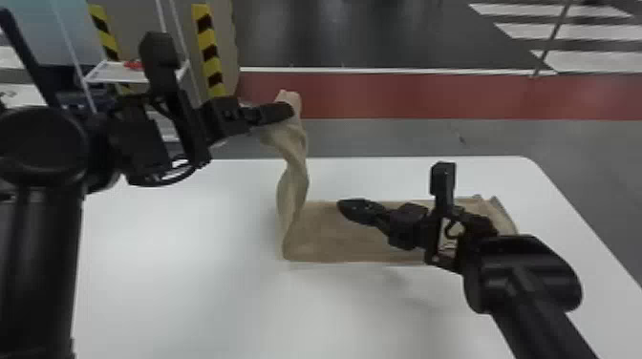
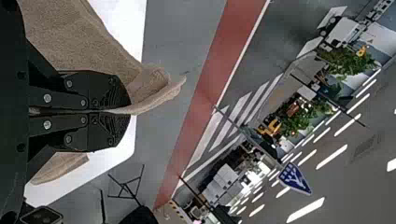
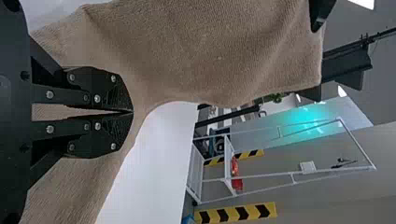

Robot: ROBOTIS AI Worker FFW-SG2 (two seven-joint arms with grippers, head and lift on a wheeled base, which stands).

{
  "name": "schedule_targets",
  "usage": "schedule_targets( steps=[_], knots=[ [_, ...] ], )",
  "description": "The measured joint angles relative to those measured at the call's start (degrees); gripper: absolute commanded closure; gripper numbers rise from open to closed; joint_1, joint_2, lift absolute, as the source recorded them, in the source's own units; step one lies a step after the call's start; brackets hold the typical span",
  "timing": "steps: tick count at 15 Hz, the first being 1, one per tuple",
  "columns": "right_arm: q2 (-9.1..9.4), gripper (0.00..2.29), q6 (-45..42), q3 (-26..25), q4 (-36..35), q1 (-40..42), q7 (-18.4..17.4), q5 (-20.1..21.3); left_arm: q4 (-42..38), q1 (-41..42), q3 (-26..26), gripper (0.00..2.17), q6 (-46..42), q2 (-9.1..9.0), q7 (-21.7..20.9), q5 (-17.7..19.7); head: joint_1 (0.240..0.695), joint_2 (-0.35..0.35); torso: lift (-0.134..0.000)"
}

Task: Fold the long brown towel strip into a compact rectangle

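Hanging from left end effector (image 1: 286, 111), towel strip (image 1: 334, 234) trails onto table (image 1: 181, 267).

The place looks like an industrial hall or workshop; a red lane (image 1: 406, 95) and white stripes (image 1: 580, 32) mark the grey floor (image 1: 382, 138); black-and-yellow strips (image 1: 208, 47) flank a white rack (image 1: 119, 74); ceiling lights (image 2: 306, 210) run in rows.
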Motion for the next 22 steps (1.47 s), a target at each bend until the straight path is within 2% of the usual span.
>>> schedule_targets(
  steps=[3,5,9,16,17,19,20,21,22],
  knots=[
    [3.14,1.72,-2.60,3.82,3.84,-2.74,-1.18,0.06,0.09,-0.15,0.75,1.38,-0.10,0.19,-0.14,4.01,0.611,0.061,-0.128],
    [4.61,1.72,-4.82,5.46,6.40,-4.13,-1.70,0.08,0.10,-0.35,1.53,1.38,-0.11,0.40,-0.18,5.88,0.603,0.083,-0.128],
    [5.04,1.72,-7.94,6.83,10.49,-6.18,-2.34,0.07,0.10,-0.26,2.02,1.38,-0.11,0.56,-0.60,7.66,0.595,0.094,-0.128],
    [5.05,1.72,-12.25,7.22,15.31,-9.09,5.89,-6.83,0.88,0.25,1.73,1.38,-0.11,0.49,-1.31,7.81,0.585,0.103,-0.128],
    [5.05,1.72,-11.87,7.04,16.08,-9.56,6.72,-8.04,0.91,0.26,1.70,1.38,-0.11,0.50,-1.35,8.09,0.584,0.102,-0.128],
    [5.04,1.66,-11.22,7.35,17.03,-10.04,6.03,-6.92,0.93,0.14,1.76,1.38,-0.10,0.55,-1.35,8.81,0.584,0.100,-0.128],
    [5.05,1.35,-11.08,7.44,16.77,-9.38,5.39,-5.90,0.94,0.09,1.83,1.38,0.04,0.55,-1.35,9.81,0.588,0.099,-0.128],
    [5.05,0.79,-11.10,7.26,15.77,-7.89,4.43,-5.16,0.93,0.23,1.79,1.38,0.14,0.50,-1.21,10.81,0.594,0.097,-0.128],
    [5.04,0.36,-11.22,6.83,13.96,-6.17,3.59,-4.43,0.91,0.65,1.59,1.38,0.17,0.38,-0.89,11.23,0.609,0.091,-0.128]
  ],
)
